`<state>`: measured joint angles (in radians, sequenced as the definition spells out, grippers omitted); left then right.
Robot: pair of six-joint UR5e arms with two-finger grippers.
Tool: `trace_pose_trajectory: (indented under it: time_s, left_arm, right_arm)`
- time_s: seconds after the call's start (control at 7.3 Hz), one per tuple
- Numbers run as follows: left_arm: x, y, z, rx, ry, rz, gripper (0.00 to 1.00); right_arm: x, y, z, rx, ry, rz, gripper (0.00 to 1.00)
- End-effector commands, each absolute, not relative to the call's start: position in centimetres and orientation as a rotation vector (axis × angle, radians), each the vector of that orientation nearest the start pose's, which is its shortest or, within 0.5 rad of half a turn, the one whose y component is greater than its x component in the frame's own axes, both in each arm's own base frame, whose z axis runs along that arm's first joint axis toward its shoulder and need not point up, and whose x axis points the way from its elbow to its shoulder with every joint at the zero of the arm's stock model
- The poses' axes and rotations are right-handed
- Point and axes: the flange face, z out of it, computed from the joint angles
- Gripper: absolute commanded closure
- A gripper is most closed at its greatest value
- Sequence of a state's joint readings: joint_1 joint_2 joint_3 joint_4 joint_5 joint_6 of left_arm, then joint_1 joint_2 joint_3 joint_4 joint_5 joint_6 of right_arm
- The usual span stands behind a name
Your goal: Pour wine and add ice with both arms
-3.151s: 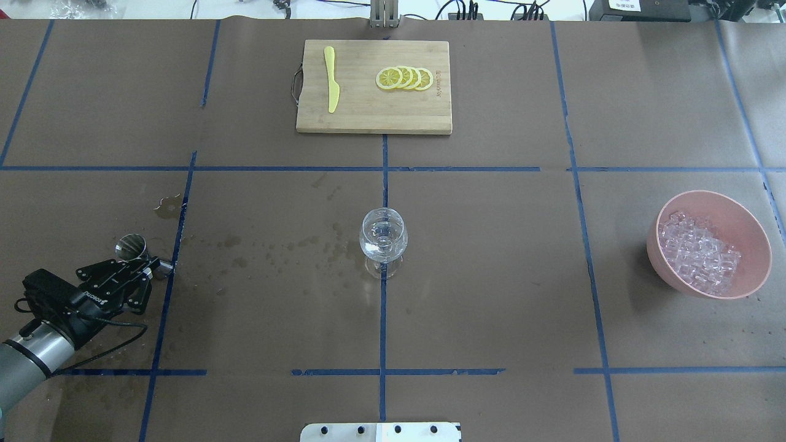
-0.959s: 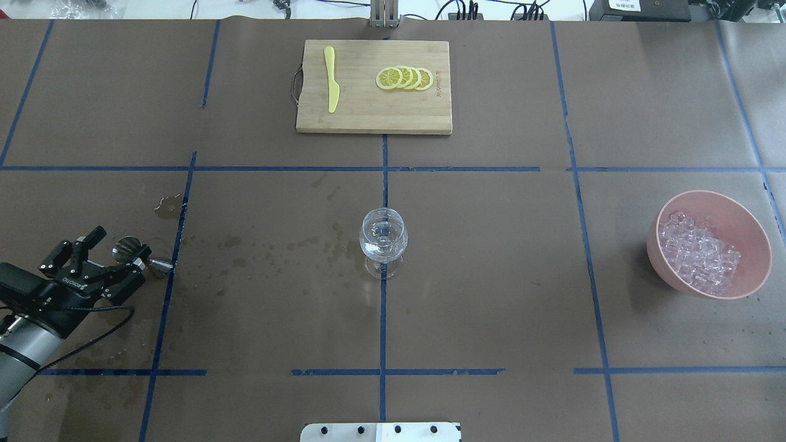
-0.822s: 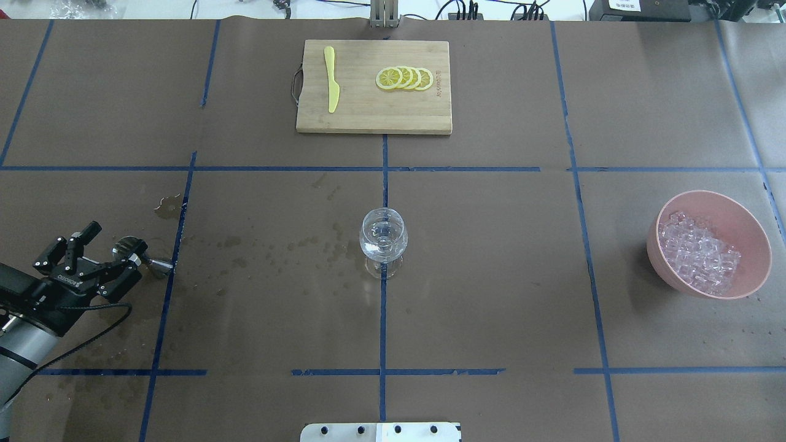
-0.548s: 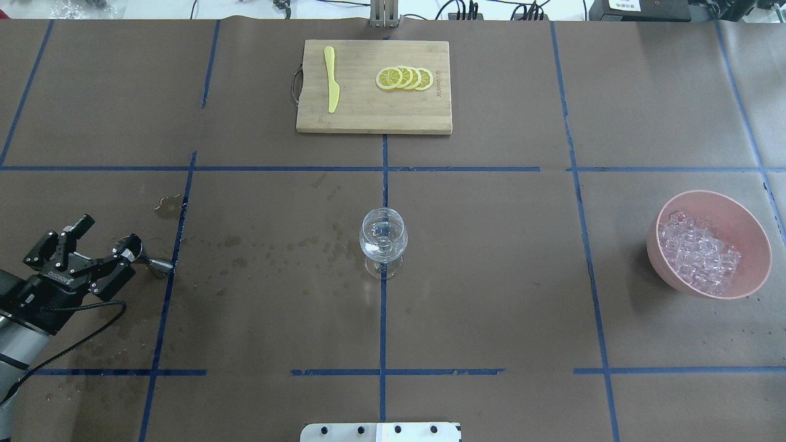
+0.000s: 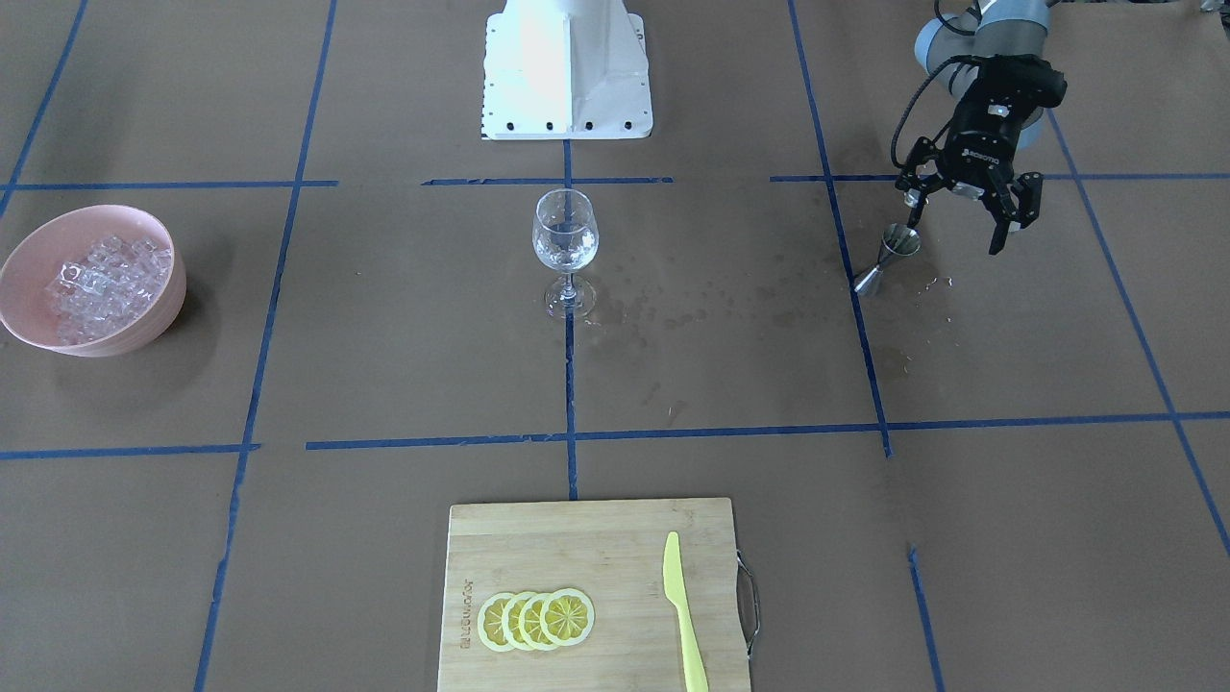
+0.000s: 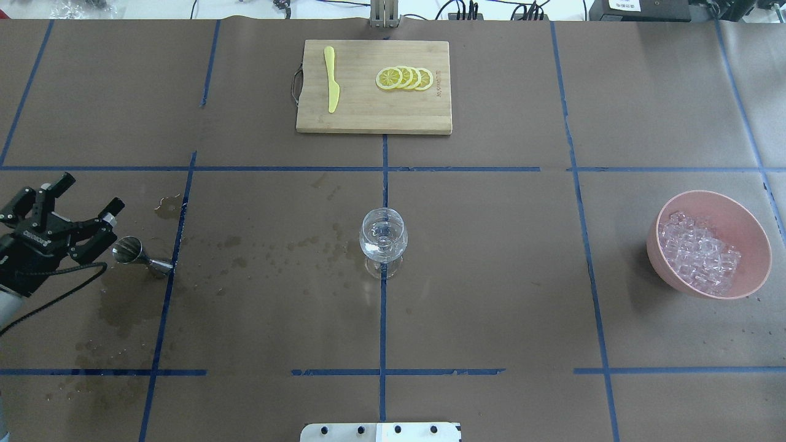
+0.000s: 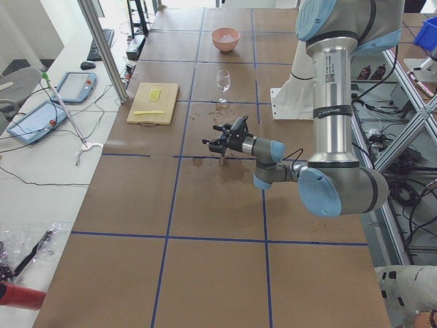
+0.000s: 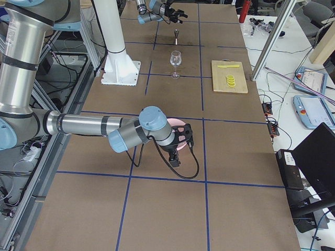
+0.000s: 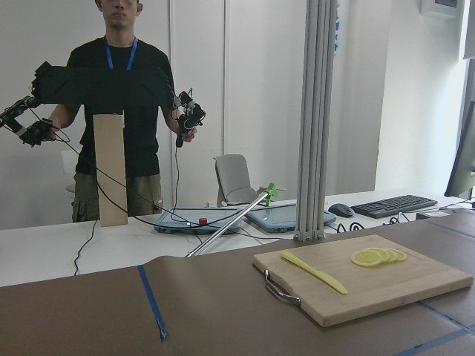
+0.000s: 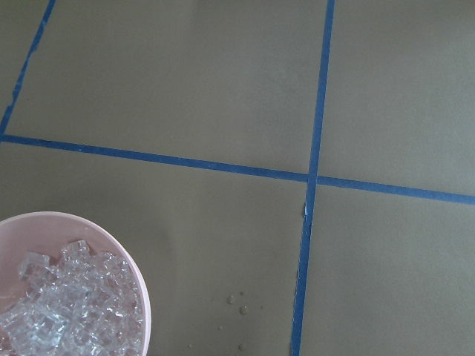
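The wine glass (image 6: 383,239) stands upright at the table's middle and seems to hold some clear liquid. The ice (image 6: 700,255) is heaped in a pink bowl (image 6: 756,228) at the right. A small metal jigger (image 6: 132,250) stands at the left. My left gripper (image 6: 89,191) is open and empty, raised just beyond and to the left of the jigger, clear of it. My right gripper (image 8: 184,140) shows only in the exterior right view, beside the bowl; it is open. Its wrist view shows the ice (image 10: 67,311) at lower left.
A wooden cutting board (image 6: 368,116) at the far middle holds lemon slices (image 6: 405,78) and a yellow knife (image 6: 331,80). Wet stains (image 6: 123,307) mark the brown paper around the jigger and left of the glass. The white robot base (image 5: 565,67) is at the near edge.
My left gripper, earlier over the jigger, has opened and drawn back to the left and away from the robot. The jigger stays standing on the table. Glass and bowl have not moved.
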<state>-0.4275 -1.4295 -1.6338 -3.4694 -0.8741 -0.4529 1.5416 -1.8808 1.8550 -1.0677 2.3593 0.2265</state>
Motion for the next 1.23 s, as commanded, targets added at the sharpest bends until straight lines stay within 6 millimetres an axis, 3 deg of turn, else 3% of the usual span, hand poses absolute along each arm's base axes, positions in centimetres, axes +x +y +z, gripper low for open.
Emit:
trace_pose_trajectory:
  time_s: [0.0, 0.41, 0.55, 0.82, 0.96, 1.1]
  left_arm:
    - [21.1, -40.7, 49.7, 1.458, 0.78, 0.042, 0.0]
    - [13.3, -52.5, 45.8, 1.247, 0.578, 0.241, 0.0]
    - [10.9, -54.1, 45.5, 1.168, 0.564, 0.232, 0.0]
    - [7.3, -55.0, 46.7, 1.089, 0.542, 0.191, 0.0]
    - [5.2, -55.7, 47.8, 0.981, 0.51, 0.263, 0.0]
    - [0.8, -57.6, 47.2, 0.979, 0.352, 0.472, 0.0]
  right_arm:
    - [5.1, -38.5, 59.4, 0.35, -0.823, -0.005, 0.0]
    - [5.1, -38.5, 59.5, 0.349, -0.823, -0.006, 0.0]
    - [5.2, -38.3, 59.7, 0.345, -0.822, -0.005, 0.0]
    - [5.2, -38.1, 59.8, 0.343, -0.821, -0.009, 0.0]
    - [5.2, -38.0, 59.9, 0.342, -0.82, -0.01, 0.0]
    - [5.2, -38.1, 59.9, 0.342, -0.821, -0.009, 0.0]
